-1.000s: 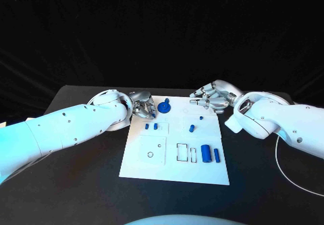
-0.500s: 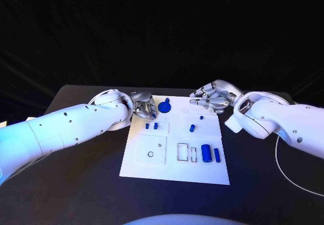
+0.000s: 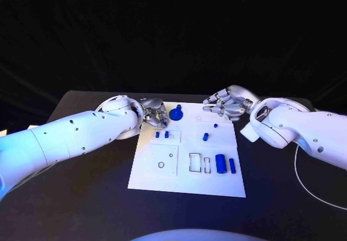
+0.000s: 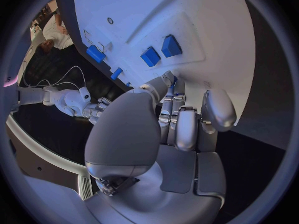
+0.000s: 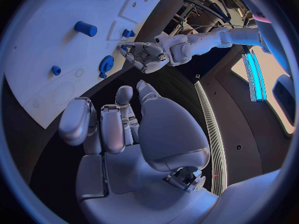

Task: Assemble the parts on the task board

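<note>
- Task board (image 3: pixel 186 183): flat white rectangular plate, mid black matte table (image 3: pixel 79 201); shallow outlined recesses, no readable writing.
- Parts: glossy blue. Gear-shaped piece (image 3: pixel 177 115) at board's far edge; two cylinders (image 3: pixel 220 163) lying near right side; small blocks (image 3: pixel 163 135) left of centre.
- Left hand (image 3: pixel 153 116): silver metal, fingers curled at board's far-left corner, just beside gear; whether gripping anything — can't tell.
- Right hand (image 3: pixel 226 107): fingers curled in, over far-right corner, nothing seen in it.
</note>
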You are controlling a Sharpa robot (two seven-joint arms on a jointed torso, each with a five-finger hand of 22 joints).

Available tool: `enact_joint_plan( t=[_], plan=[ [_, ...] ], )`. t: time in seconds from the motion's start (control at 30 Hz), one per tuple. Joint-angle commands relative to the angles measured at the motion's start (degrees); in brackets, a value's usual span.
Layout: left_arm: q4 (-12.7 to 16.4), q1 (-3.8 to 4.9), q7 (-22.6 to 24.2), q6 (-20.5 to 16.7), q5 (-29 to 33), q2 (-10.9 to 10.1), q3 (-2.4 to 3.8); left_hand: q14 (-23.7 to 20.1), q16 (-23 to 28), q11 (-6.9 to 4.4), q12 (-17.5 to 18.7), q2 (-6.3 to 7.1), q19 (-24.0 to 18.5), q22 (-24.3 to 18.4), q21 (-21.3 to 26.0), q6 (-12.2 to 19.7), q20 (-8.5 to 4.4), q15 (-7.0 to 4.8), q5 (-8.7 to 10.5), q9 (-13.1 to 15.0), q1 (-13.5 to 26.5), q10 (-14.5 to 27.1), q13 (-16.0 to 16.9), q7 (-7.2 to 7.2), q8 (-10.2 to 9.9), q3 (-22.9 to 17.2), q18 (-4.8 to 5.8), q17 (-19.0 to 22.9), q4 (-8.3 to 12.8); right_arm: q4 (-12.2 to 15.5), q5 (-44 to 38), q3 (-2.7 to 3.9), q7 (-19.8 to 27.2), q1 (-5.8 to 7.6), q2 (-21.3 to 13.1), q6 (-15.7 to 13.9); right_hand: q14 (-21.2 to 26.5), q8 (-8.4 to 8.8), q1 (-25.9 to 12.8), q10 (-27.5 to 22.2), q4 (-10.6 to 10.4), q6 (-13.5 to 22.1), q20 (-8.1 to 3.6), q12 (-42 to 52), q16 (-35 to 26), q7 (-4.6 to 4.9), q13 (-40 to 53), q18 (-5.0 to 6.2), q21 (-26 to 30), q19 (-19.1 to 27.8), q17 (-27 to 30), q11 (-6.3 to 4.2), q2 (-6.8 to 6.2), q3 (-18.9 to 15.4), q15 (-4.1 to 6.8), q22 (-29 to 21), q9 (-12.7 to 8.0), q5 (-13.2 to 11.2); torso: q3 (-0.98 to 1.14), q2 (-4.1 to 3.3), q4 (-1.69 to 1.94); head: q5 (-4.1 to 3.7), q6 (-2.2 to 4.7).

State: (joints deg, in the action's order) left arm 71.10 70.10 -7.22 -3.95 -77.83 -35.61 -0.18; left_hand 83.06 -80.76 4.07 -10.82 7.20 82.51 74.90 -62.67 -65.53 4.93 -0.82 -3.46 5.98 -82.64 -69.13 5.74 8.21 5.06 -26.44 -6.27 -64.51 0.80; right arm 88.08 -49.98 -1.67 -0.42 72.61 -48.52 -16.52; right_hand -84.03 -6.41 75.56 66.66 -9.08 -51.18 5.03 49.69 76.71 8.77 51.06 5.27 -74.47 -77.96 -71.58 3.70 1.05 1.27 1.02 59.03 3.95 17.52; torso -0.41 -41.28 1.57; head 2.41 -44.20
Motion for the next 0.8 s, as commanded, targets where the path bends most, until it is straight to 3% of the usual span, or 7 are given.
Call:
enact_joint_plan(
  t=[0.03,0.4,0.8],
  plan=[
    [-0.33,-0.18,-0.88,1.56,-0.14,0.17,-0.13,-0.33,0.50,0.38,0.83,0.01,-0.53,2.29,1.06,1.04,0.43,0.65,-0.30,-0.35,0.99,1.07,-0.13,0.46,-0.69,-0.53,0.83,0.81,-0.13,0.05,-0.20,0.00,0.41,-0.05,0.05,0.45,-2.24,-0.23,0.03,-0.19,-0.42,-0.24,-0.17,0.04,-0.20,0.20,0.00,0.58,0.21,0.15,-0.03,-0.01,0.41,0.05,-0.05,0.04,-0.01,0.30,0.02,0.03,0.02,0.00,0.03],
    [-0.53,-0.18,-0.95,1.70,0.69,0.11,-0.15,-2.22,2.48,1.92,3.38,1.65,-2.45,0.44,5.98,5.37,1.54,1.91,-0.26,-1.86,2.89,4.33,-1.03,1.75,-1.56,-1.58,0.01,5.39,-0.48,0.02,-0.16,0.00,0.46,-0.06,0.01,0.36,-2.24,-0.23,0.03,-0.19,-0.42,-0.24,-0.17,0.04,-0.20,0.20,0.00,0.58,0.21,0.15,-0.03,-0.01,0.41,0.05,-0.05,0.04,-0.01,0.30,-0.01,0.00,0.02,-0.03,0.06],
    [-0.48,-0.18,-0.63,0.85,1.05,-0.28,-0.15,-2.85,3.32,2.14,4.17,2.44,-3.14,-0.39,8.00,7.06,1.89,2.08,-0.25,-2.21,3.47,5.43,-1.42,1.72,-1.50,-1.82,-0.40,7.09,-0.50,-0.55,-0.52,0.00,0.02,-0.08,-0.03,0.38,-2.22,-0.28,0.07,-0.38,-0.49,-0.28,-0.18,-0.28,-0.34,0.19,-0.40,0.64,0.39,0.25,0.14,-0.02,0.45,0.01,-0.04,-0.29,0.00,0.33,-0.05,0.04,0.04,0.02,-0.12]
  ],
)
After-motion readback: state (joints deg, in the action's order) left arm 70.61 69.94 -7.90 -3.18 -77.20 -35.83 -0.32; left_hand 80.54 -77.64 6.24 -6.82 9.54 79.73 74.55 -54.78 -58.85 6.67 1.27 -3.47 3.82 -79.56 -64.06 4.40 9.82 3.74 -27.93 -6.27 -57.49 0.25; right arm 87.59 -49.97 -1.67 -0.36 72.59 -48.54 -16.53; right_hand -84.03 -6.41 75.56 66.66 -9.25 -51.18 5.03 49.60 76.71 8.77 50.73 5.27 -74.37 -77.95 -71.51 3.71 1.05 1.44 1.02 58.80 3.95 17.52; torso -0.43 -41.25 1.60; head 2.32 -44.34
